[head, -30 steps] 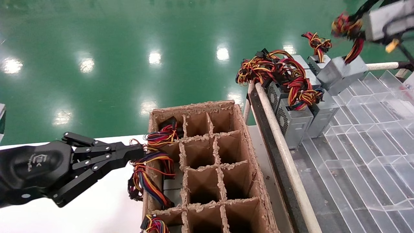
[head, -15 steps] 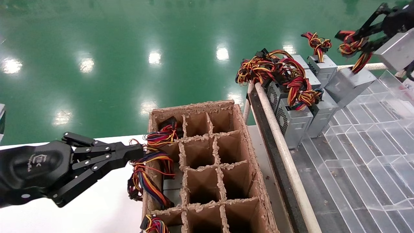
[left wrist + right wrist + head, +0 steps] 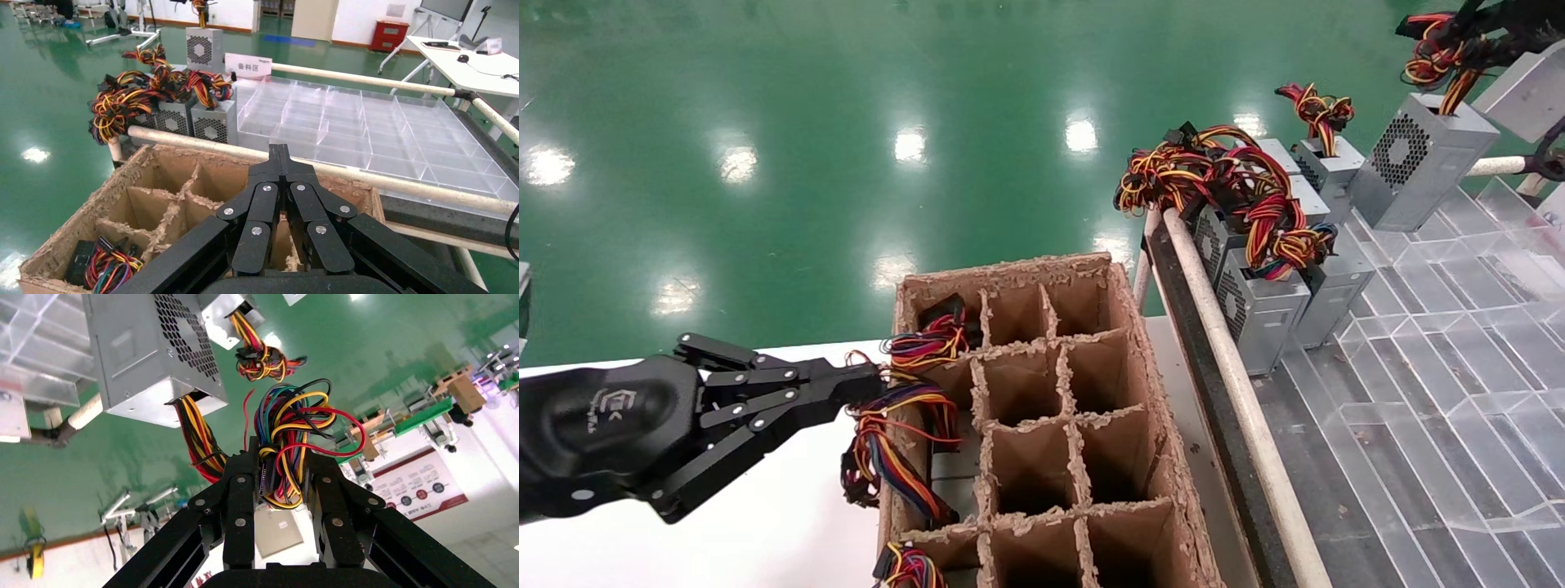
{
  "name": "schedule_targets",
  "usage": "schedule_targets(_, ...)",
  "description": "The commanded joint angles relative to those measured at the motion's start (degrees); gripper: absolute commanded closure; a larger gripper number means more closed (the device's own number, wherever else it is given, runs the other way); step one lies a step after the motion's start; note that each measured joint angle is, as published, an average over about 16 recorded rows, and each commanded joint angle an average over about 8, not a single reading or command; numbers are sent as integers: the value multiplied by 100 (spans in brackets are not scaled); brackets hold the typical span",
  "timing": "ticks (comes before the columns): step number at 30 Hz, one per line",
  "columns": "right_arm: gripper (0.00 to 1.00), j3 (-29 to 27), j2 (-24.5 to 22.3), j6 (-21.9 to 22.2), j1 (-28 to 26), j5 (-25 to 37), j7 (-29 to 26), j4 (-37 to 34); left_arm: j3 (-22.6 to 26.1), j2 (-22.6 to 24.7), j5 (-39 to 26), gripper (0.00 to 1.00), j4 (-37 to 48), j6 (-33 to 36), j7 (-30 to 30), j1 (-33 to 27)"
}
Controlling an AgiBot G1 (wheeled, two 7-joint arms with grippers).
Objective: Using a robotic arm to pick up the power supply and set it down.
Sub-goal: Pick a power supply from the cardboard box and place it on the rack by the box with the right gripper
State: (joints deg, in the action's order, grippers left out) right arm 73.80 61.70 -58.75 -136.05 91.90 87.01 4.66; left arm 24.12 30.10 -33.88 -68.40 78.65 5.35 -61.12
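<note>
The right tool [image 3: 278, 468] was up at the far right edge of the head view, its two black fingers [image 3: 240, 496] clamped on the bundle of red, yellow, orange and black wires [image 3: 294, 425] that ran out of the power supply [image 3: 1422, 163]. That grey box hung just below the tool by its wires, tilted, with its honeycomb vent grille facing the camera; its lower end was at the clear plastic divider tray [image 3: 1459, 343], though whether it was touching the tray could not be told from the head view. Just beside it, toward the robot's left, stood a row of other grey supplies [image 3: 1258, 306] with their wires [image 3: 1222, 184] tangled on top, packed against the white rail [image 3: 1230, 359] at the tray's edge. The left tool [image 3: 866, 384] was well apart from all this, high over the white desk [image 3: 764, 531], its fingers drawn narrow with the tips together, as the left wrist view showed, and holding nothing. Its tips lay right at the near-left side of the brown cardboard grid box [image 3: 1042, 408], just beside a loop of coloured wires [image 3: 891, 457] spilling over the box's wall. Most of the box's cells ahead of the left tool were bare cardboard, while the cells nearest it held wired units.
</note>
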Motion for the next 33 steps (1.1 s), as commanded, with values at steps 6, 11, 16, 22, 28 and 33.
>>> schedule_targets(6,100,47,96,-109,-15,66,203,-160,0,0,0,100,0,0,0,0)
schedule_targets(11,100,96,112,-399,-56,130,228,-279,0,0,0,100,0,0,0,0)
schedule_targets(16,100,126,134,-668,-81,169,243,-342,0,0,0,100,0,0,0,0)
schedule_targets(22,100,102,195,-799,-61,132,289,-345,0,0,0,100,0,0,0,0)
schedule_targets(28,100,60,238,-839,-35,70,335,-350,0,0,0,100,0,0,0,0)
schedule_targets(33,100,40,252,-819,4,41,359,-377,0,0,0,100,0,0,0,0)
